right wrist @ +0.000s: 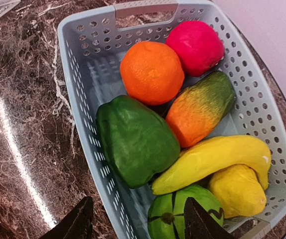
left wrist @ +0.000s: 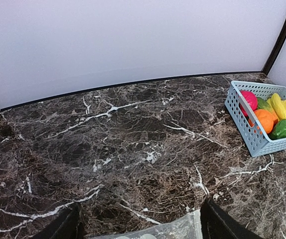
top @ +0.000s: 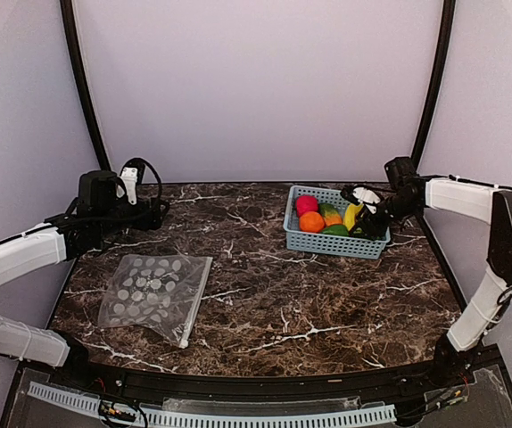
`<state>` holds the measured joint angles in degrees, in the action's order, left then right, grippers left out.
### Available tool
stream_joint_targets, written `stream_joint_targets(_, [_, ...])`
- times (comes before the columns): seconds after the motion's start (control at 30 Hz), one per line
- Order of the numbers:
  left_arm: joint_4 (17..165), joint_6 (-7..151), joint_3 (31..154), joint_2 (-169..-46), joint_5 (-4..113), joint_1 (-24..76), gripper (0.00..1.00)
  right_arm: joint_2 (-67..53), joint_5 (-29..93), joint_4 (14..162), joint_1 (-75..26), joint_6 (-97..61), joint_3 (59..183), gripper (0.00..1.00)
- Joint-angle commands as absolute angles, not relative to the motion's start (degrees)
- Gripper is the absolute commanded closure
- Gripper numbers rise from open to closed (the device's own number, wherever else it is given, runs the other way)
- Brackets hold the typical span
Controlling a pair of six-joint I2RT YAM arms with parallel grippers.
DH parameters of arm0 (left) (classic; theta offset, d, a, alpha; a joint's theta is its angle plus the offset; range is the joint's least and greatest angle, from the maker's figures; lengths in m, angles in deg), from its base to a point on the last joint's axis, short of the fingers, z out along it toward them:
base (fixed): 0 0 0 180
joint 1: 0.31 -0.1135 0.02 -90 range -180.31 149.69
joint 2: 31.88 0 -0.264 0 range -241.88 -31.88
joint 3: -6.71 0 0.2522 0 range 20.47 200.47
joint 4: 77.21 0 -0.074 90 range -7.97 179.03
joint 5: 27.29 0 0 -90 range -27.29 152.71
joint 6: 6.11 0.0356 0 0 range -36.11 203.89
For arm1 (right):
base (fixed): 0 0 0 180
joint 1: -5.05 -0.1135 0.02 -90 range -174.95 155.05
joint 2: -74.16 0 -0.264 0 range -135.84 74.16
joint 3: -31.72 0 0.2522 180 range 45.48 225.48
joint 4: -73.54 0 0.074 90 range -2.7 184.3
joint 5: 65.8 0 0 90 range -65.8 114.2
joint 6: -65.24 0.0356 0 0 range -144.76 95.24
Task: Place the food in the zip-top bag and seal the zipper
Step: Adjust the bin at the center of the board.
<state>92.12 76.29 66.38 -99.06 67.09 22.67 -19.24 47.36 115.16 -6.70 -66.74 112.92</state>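
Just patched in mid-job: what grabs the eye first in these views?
The bright plastic toy fruits and vegetables heaped in the light-blue slotted plastic basket at far right, with the right gripper open just above them. Next, the clear dotted zip-top bag lying flat at near left.

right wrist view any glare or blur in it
Right wrist view: a bright glare streak runs down the table left of the basket; the food is sharp, the dark fingers at the bottom edge slightly soft. Top view: even, soft light.
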Motion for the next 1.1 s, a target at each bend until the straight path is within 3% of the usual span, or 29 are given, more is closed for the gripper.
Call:
stream_joint_targets(0.0, [90.70, 74.83, 67.34, -98.64, 64.41, 22.81, 0.21, -23.24, 46.17, 120.55, -7.47, -68.01, 116.83, 0.41])
stream_joint_targets(0.3, [90.18, 74.34, 67.87, -98.93, 63.33, 23.24, 0.21, -22.79, 43.28, 124.19, -9.55, -69.25, 112.90, 0.50])
stream_joint_targets(0.5, [90.03, 74.13, 67.90, -98.93, 63.57, 23.24, 0.21, -19.36, 42.57, 128.88, -16.56, -70.48, 106.99, 0.53])
stream_joint_targets(0.7, [89.99, 74.13, 68.01, -99.34, 63.29, 23.24, 0.22, -17.03, 52.92, 139.31, -23.41, -68.47, 110.18, 0.45])
stream_joint_targets(0.87, [89.88, 73.70, 68.08, -99.91, 62.88, 23.24, 0.22, -18.66, 48.26, 137.89, -19.69, -64.59, 116.66, 0.44])
stream_joint_targets(1.07, [89.36, 73.88, 68.47, -100.44, 61.52, 23.61, 0.23, -23.57, 42.23, 128.00, -10.48, -52.13, 123.48, 0.50])
